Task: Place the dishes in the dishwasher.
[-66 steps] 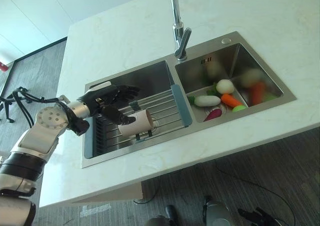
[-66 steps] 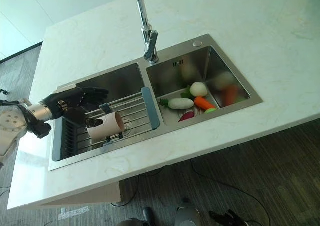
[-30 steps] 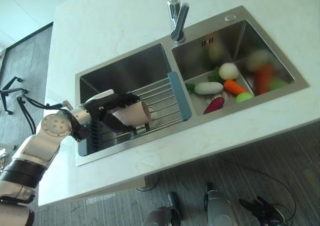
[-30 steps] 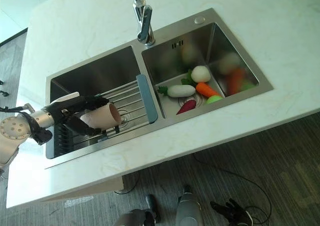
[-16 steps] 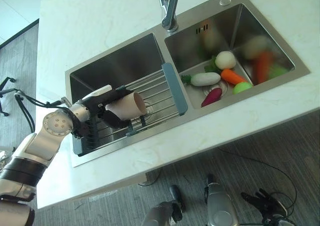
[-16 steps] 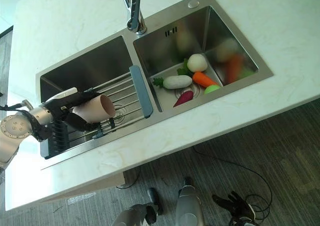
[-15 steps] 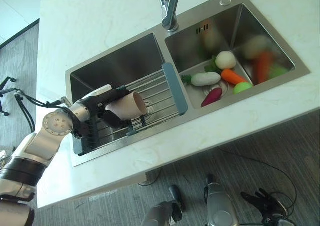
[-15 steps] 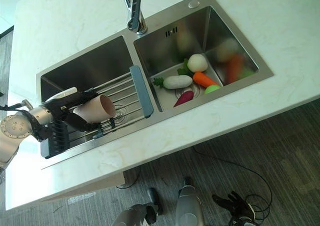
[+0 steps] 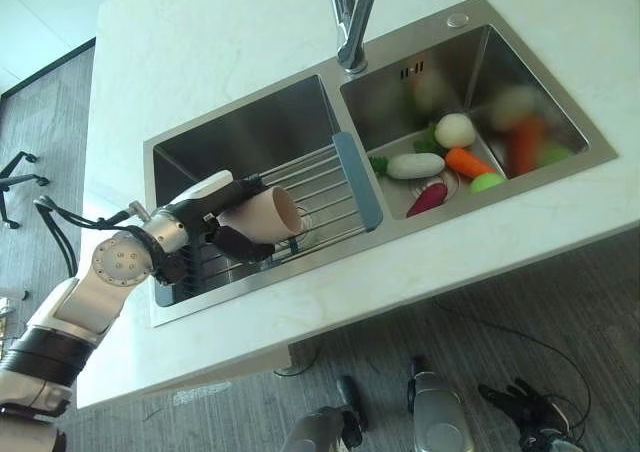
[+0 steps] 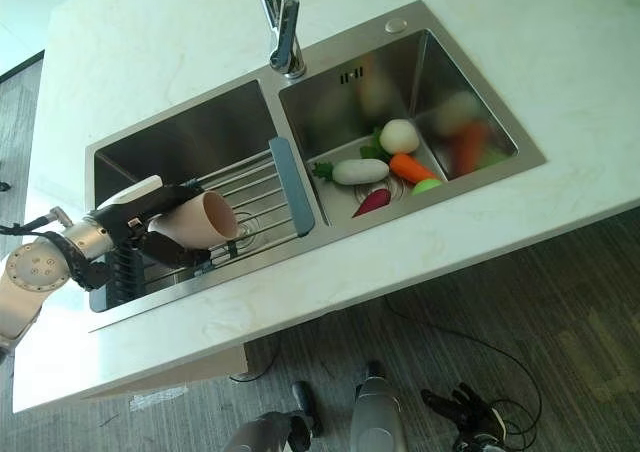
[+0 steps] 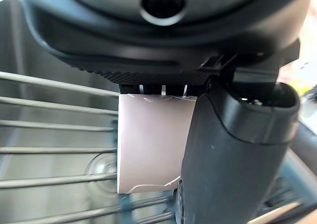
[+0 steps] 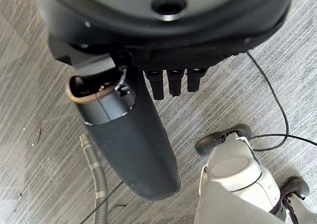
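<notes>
Since a moment ago the left hand has come down to the cup on the sink rack. Left hand is curled round it, mouth pointing away. Right hand hangs relaxed, holding nothing. Advice: keep grip firm and clear the basin rim.

Legible text, labels, numbers, signs: none. The back wall of the stainless steel double sink carries small dark overflow slots to the right of the chrome tap, not print. No print is visible on the beige plastic cup, the white marble-patterned countertop, or the steel wire drying rack with blue-grey end bars. No lettering can be made out on the toy vegetables in the right basin.
</notes>
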